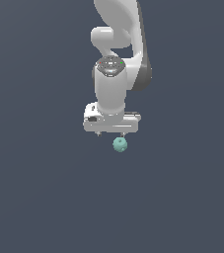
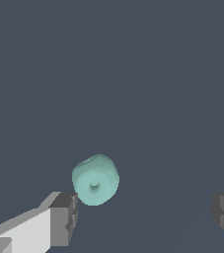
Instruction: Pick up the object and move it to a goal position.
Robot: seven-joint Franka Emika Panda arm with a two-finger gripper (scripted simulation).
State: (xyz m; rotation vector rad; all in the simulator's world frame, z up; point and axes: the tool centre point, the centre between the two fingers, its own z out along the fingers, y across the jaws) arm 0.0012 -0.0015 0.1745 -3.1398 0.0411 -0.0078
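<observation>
Ball [image 2: 95,180] sits just beside one finger [image 2: 64,219] of the spread end effector [image 2: 145,215], untouched by the other.

Flat, even simulator light, dim slate-grey backdrop, no cast shadows or glare, sharp focus, blocky low-detail rendering

The arm [image 1: 114,74] is rendered with a smooth white shell of a soft plastic-like sheen, and darker grey parts are seen along its side. The ball [image 2: 95,179] is shown in matt teal-green, its surface smooth but marked by round dimples. The fingertips [image 2: 64,219] of the gripper [image 2: 145,215] are given flat, dull grey pads. The ground [image 1: 34,197] is seen as an even, matt slate-blue surface without texture.
</observation>
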